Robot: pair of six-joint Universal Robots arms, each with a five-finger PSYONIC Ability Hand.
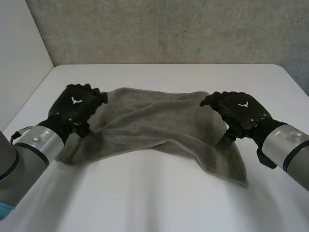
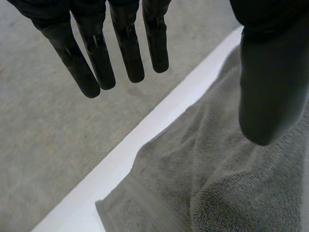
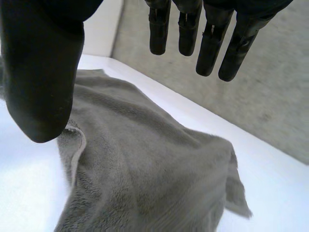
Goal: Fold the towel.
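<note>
**Spotter:** Where's the towel sitting for you?

**Operator:** I see the grey towel [image 1: 154, 125] lying rumpled on the white table [image 1: 169, 208], stretched between my two hands. My left hand [image 1: 77, 107] is at one end of it and my right hand [image 1: 240, 111] at the other. One corner trails back beside the right wrist.

**Spotter:** Is either hand gripping it?

**Operator:** No. On my left wrist view the fingers [image 2: 128, 53] are straight and stand well apart from the thumb [image 2: 270, 92], with nothing pinched. The cloth lies below the palm. My right wrist view matches: straight fingers [image 3: 210, 43], thumb [image 3: 43, 77] held wide, towel under the palm.
</note>
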